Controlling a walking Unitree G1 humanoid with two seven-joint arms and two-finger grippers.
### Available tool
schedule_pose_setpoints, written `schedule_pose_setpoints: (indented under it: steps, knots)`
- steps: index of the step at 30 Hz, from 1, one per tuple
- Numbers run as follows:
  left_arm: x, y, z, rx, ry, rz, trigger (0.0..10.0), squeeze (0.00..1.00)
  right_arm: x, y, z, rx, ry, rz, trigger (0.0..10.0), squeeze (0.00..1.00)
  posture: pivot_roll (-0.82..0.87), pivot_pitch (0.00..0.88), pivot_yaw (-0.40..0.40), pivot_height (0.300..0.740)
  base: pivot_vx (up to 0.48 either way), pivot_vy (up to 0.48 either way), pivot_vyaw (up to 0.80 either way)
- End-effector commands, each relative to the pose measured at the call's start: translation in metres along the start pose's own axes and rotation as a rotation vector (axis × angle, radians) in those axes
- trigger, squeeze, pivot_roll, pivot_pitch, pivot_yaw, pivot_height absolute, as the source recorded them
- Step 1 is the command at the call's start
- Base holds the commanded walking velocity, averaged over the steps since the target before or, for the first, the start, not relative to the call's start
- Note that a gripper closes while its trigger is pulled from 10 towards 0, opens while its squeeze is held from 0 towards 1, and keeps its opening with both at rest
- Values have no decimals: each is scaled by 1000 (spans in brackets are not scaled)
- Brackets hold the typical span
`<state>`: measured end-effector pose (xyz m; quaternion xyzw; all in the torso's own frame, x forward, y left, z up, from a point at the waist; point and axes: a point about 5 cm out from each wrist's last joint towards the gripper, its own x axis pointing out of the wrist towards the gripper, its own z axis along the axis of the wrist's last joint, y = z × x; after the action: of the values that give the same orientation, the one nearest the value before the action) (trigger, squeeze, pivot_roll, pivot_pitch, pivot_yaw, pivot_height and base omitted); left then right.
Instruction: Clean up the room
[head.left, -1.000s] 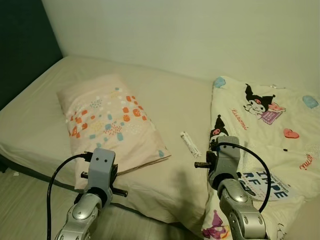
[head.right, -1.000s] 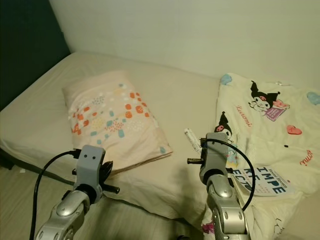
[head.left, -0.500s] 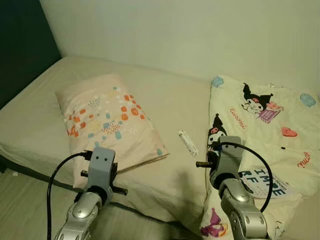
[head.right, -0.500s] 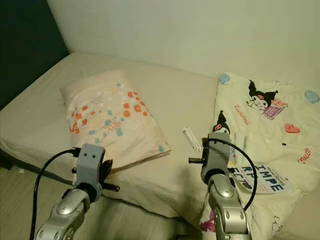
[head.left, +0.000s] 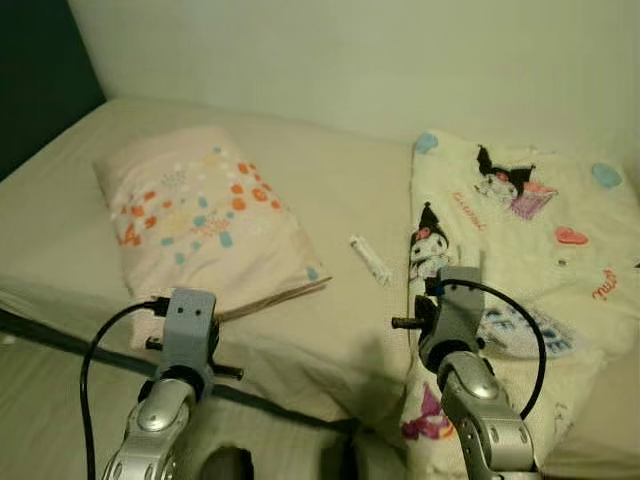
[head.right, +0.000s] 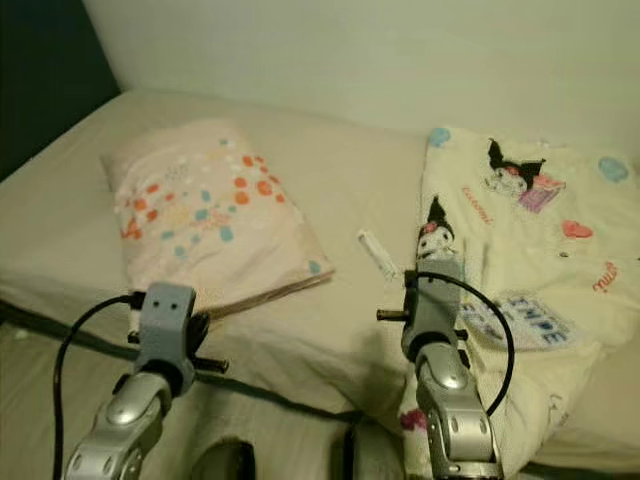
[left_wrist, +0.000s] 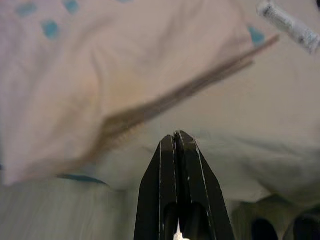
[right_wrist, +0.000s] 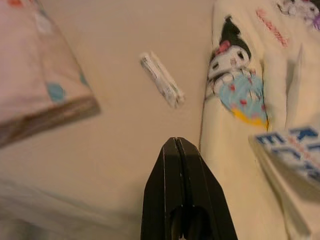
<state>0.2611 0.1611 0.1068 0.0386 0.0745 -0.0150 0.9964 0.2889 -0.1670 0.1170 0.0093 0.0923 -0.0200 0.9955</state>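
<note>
1. Bedroom corner: a bed (head.left: 330, 190) with a beige sheet stands against a pale wall, its near edge facing the robot.
2. Small white tube (head.left: 370, 259), printed with fine text: lies flat on the bare sheet, between the pillow and the blanket, touching neither. Also seen in the right wrist view (right_wrist: 161, 80).
3. Pillow (head.left: 195, 215), pale pink with orange, blue and white spots: on the robot's left side of the bed, one corner pointing toward the tube.
4. Blanket (head.left: 520, 220), cream with cartoon character prints: spread over the right side of the bed, its near end hanging over the mattress edge.
5. Magazine (head.left: 520, 330) with large blue letters: lies on the blanket near the right arm.
6. Left gripper (left_wrist: 176, 140): fingers pressed together, holding nothing, aimed at the mattress edge below the pillow.
7. Right gripper (right_wrist: 176, 145): fingers pressed together, holding nothing, over the sheet just short of the tube, beside the blanket's edge.
</note>
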Motion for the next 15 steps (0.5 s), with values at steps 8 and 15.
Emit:
schedule_pose_setpoints:
  steps: [8, 15]
  knots:
    - [0, -2, -5, -13, 11, -3, 10000, 0, 0, -2, -2, 12, 5, -7, 10000, 0, -109, 200, -34, 585, 0, 0, 0]
    - [0, -5, -6, -13, 14, -15, 10000, 0, -2, -3, -3, 14, 8, -12, 10000, 0, -111, 201, -30, 585, 0, 0, 0]
